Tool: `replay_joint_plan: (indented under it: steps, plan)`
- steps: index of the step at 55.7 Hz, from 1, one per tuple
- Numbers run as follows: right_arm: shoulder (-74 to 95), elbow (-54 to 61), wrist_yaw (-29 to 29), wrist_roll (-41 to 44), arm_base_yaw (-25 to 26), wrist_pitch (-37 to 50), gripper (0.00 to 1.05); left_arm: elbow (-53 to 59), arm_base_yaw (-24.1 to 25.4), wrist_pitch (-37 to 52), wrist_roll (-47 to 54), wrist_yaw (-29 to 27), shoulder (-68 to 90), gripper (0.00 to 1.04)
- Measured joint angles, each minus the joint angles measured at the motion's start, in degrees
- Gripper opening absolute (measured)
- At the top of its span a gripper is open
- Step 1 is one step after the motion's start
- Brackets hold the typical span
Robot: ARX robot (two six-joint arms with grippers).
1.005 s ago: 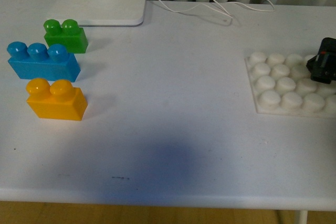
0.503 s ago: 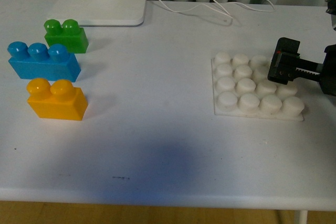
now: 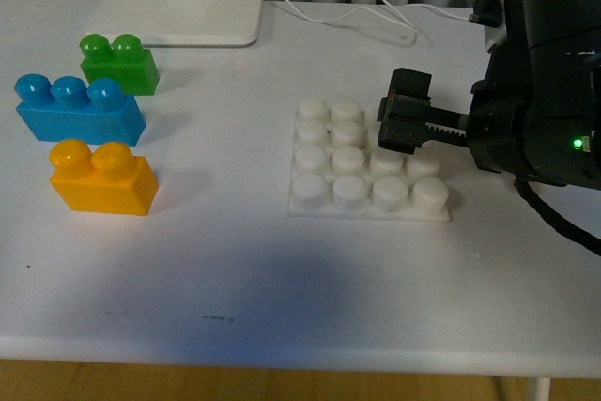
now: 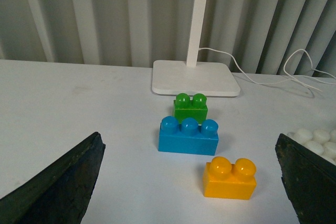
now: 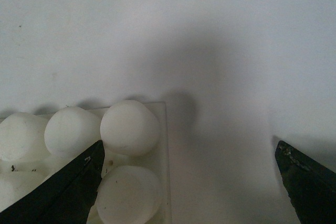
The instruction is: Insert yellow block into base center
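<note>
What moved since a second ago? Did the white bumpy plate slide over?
Yes. The base slid left across the table, from the right edge toward the middle. The right gripper came along with it, and its arm now fills the right side. Its jaws look open, so it seems to be dragging the base, not pinching it. The yellow block, blue brick, green brick and lamp foot stayed put.

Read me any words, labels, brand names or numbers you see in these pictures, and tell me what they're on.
None can be read.
The yellow block, blue brick, green brick, base and lamp foot are plain.
The right arm shows only a green light, no lettering.
</note>
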State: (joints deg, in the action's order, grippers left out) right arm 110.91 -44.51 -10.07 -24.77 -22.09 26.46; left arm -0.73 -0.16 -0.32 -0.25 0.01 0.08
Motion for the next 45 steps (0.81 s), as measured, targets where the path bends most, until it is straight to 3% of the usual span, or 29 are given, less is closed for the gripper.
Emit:
replay_joint_plan:
  steps: [28, 45]
  plan:
    - [0.3, -2.4, -3.6, -4.2, -4.0, -3.2, 0.95, 0.0, 0.0, 0.0, 0.0, 0.0, 0.0, 0.98]
    - [-6.4, -0.6, -4.8, -1.9, 0.5, -3.2, 0.95, 0.0, 0.0, 0.0, 0.0, 0.0, 0.0, 0.98]
